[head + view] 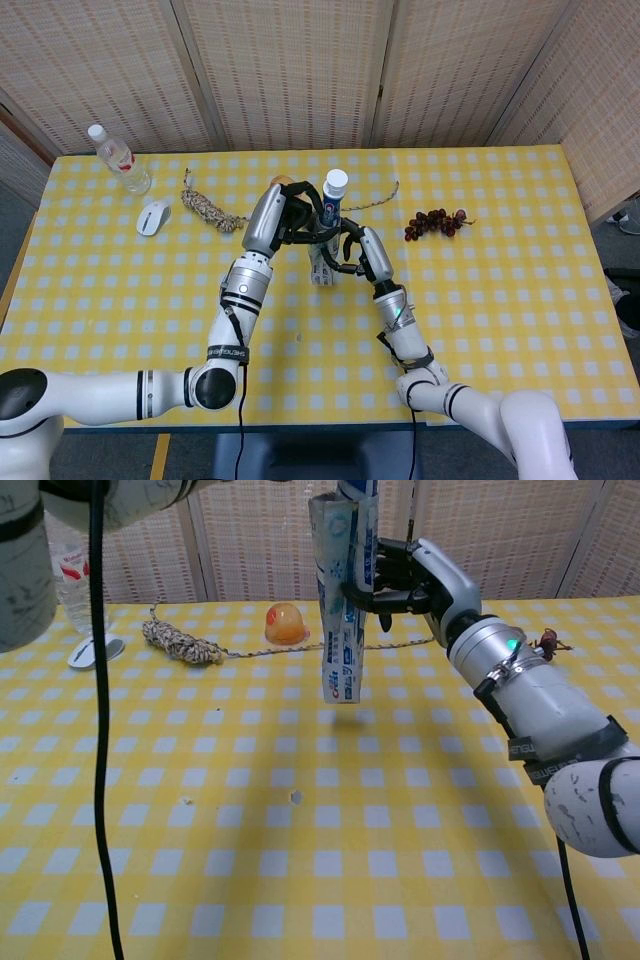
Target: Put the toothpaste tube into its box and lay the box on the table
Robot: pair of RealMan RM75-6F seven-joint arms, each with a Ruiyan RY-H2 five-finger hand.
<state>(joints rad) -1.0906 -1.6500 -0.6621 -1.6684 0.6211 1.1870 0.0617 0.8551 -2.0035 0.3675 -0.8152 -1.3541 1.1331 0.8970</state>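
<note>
I see the table [520, 300] under its yellow checked cloth. My left hand [296, 218] is up over the middle of it, fingers closed round the tube [331, 198], which stands cap-up with its lower end down inside the box [341, 600]. My right hand [405, 578] grips the box from the side, fingers wrapped on its upper part; the box hangs upright, open end on top, clear of the table with its shadow below on the cloth. In the chest view only a bit of the tube's body shows, above the box mouth. Far left stands a bottle [118, 158], with a mouse [152, 216] near it. A rope bundle [207, 208] lies beside the mouse, its cord trailing right. Grapes [435, 222] lie to the right. An orange dome [285, 624] sits behind the box.
</note>
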